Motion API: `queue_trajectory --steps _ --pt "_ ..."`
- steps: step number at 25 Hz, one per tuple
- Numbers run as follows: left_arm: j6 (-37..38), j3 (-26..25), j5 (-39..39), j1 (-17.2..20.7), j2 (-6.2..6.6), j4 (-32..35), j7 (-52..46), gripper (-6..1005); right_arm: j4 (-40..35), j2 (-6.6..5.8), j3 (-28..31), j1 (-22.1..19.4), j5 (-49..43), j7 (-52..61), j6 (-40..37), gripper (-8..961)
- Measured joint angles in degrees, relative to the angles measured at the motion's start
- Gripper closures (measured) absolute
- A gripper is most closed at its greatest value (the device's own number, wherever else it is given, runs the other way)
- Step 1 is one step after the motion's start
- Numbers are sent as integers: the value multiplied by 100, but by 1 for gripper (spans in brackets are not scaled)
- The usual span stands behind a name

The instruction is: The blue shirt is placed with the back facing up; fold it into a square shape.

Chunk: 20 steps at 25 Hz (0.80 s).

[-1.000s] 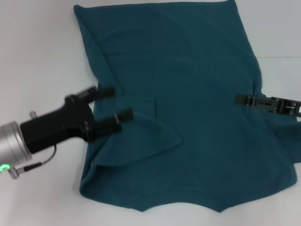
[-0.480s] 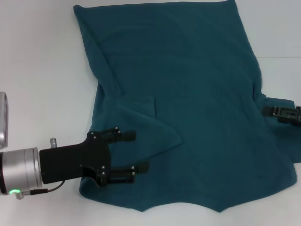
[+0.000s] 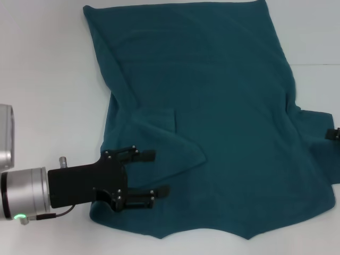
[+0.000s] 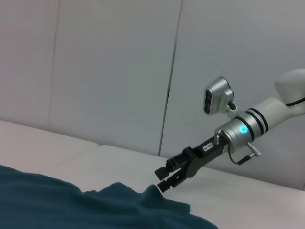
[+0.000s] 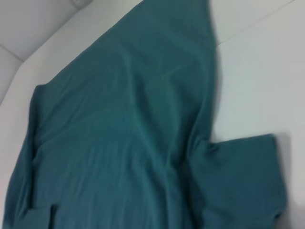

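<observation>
Left claw [image 3: 154, 172] reaches inward, fingers spread; right claw [image 4: 162, 179] gapes too.

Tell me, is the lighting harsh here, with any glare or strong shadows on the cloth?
Head view: soft, even light; the blue shirt shows no glare, and the left gripper casts hardly any shadow. Right wrist view: only a faint shadow on the table beside the sleeve. Left wrist view: an evenly lit wall; a small lamp glows behind the right gripper.
</observation>
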Motion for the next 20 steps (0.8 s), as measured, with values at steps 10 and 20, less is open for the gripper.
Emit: queue_trajectory --steps 10,20 --pt "-38 7 94 -34 2 -22 -17 152 13 88 3 40 1 -129 395 115" --pt "-36 1 99 -37 -6 -33 -5 152 91 269 -24 148 10 -428 729 117"
